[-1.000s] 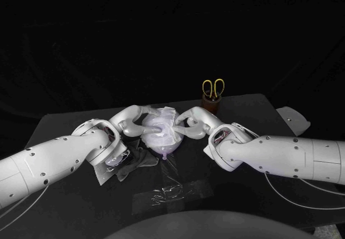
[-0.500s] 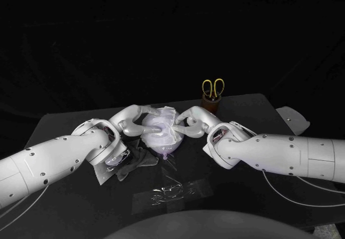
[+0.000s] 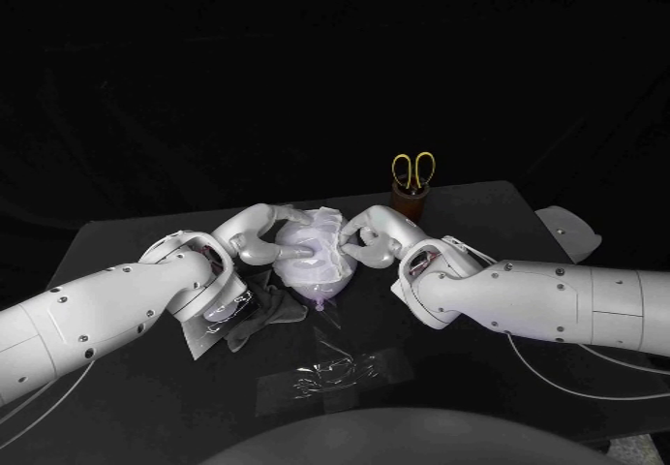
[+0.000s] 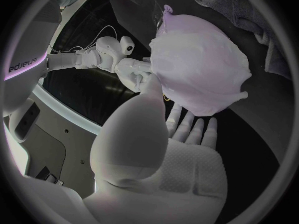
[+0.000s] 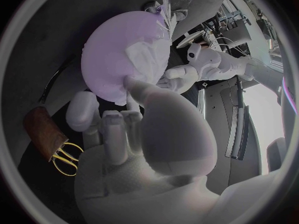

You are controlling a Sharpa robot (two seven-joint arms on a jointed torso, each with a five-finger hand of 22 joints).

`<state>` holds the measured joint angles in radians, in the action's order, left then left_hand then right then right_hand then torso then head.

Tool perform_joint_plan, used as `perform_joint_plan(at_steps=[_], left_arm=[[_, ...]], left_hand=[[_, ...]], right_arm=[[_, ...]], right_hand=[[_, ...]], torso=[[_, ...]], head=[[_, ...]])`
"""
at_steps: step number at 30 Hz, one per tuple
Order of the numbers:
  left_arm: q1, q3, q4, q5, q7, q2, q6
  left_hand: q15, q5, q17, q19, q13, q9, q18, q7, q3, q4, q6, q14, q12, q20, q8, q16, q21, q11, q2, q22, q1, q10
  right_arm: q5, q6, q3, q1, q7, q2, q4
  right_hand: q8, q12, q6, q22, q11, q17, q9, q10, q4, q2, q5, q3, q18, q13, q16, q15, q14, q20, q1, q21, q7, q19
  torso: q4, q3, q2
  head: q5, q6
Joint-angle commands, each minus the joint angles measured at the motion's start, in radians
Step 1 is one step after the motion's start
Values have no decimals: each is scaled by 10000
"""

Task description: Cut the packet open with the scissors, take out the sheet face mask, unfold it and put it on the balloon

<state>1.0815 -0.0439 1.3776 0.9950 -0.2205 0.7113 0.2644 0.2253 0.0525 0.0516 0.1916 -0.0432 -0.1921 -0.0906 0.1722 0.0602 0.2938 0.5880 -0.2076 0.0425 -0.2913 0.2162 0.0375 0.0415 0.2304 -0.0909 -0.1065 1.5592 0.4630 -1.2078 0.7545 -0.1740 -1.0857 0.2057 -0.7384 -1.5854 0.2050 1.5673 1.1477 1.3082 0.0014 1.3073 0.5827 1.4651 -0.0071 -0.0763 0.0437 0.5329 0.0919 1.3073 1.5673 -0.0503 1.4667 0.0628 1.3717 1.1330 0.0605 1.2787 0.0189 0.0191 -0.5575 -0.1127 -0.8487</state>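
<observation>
A pale purple balloon (image 3: 316, 263) (image 4: 199, 69) (image 5: 115, 50) is held above the table between both hands, knot pointing down. A white sheet mask (image 3: 310, 232) (image 5: 149, 59) lies wrinkled over its upper side. My left hand (image 3: 255, 238) (image 4: 168, 149) grips the balloon from its left, thumb on the surface and fingers on its far side. From the other side my right hand (image 3: 375, 240) (image 5: 143, 129) grips it, thumb pressed at the mask's edge. The cut clear packet (image 3: 335, 371) lies flat on the table in front. The yellow-handled scissors (image 3: 412, 170) (image 5: 62, 157) stand in a brown holder (image 3: 410, 203).
A dark cloth (image 3: 265, 315) (image 4: 249, 10) lies crumpled under the balloon to its left. More clear plastic (image 3: 209, 331) sits beside my left forearm. The table's (image 3: 126, 242) back edge runs just behind the hands.
My right arm has edged slightly left toward the balloon. The clear film that hung below the balloon a second ago still hangs there.
</observation>
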Motion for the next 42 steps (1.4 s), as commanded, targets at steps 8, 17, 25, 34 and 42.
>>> perform_joint_plan(at_steps=[8,17,25,34,42], left_arm=[[-24,-25,34,-40,73,-24,-295],[-25,-26,27,-54,67,-8,-292],[-25,-27,17,-55,55,-17,-282],[-25,-27,6,-57,51,-36,-285],[-25,-27,7,-62,45,-51,-293]], left_hand=[[16,-44,12,71,-13,-8,-208,919,-58,-13,49,-51,11,2,8,27,53,21,130,-2,36,15],[16,-44,12,71,-13,-8,-208,919,-58,-13,49,-51,11,2,8,27,53,21,130,-2,36,15],[16,-44,12,71,-13,-8,-208,919,-58,-13,49,-51,11,2,8,27,53,21,130,-2,36,15],[16,-44,12,71,-13,-8,-208,919,-58,-13,49,-51,11,2,8,27,53,21,130,-2,36,15],[16,-44,12,71,-13,-8,-208,919,-58,-13,49,-51,11,2,8,27,53,21,130,-2,36,15]], right_arm=[[-306,830,-20,52,-185,-338,-378],[-277,758,-16,39,-159,-1112,-743],[604,220,-19,25,-978,-1439,-977],[135,-108,-25,90,-1100,-1381,-1163],[-2026,594,-33,254,-907,-1189,-987]], right_hand=[[233,34,92,89,-125,2635,225,1057,-205,-58,43,435,121,2635,35,-123,1041,-86,-384,32,17,37],[380,34,-33,116,-137,2635,490,1057,-251,-64,47,709,122,2635,35,-136,1041,-114,-692,17,11,42],[-21,-55,-1051,-35,104,2635,511,1034,90,-292,95,492,164,2594,35,-3,1041,-67,-1351,-313,308,-187],[-608,-44,-1710,-16,447,2635,189,1036,320,-940,52,-267,119,2600,35,347,1041,205,-1726,-353,682,-198],[-677,34,-1570,34,457,2635,82,1057,92,-925,54,-297,132,2635,35,371,1041,278,-1278,-299,679,-139]], torso=[[6,5,3],[17,11,11],[8,8,-2],[-10,-8,0],[-19,-12,-9]], head=[[-12,9],[10,46],[-30,109],[-51,112],[-42,112]])
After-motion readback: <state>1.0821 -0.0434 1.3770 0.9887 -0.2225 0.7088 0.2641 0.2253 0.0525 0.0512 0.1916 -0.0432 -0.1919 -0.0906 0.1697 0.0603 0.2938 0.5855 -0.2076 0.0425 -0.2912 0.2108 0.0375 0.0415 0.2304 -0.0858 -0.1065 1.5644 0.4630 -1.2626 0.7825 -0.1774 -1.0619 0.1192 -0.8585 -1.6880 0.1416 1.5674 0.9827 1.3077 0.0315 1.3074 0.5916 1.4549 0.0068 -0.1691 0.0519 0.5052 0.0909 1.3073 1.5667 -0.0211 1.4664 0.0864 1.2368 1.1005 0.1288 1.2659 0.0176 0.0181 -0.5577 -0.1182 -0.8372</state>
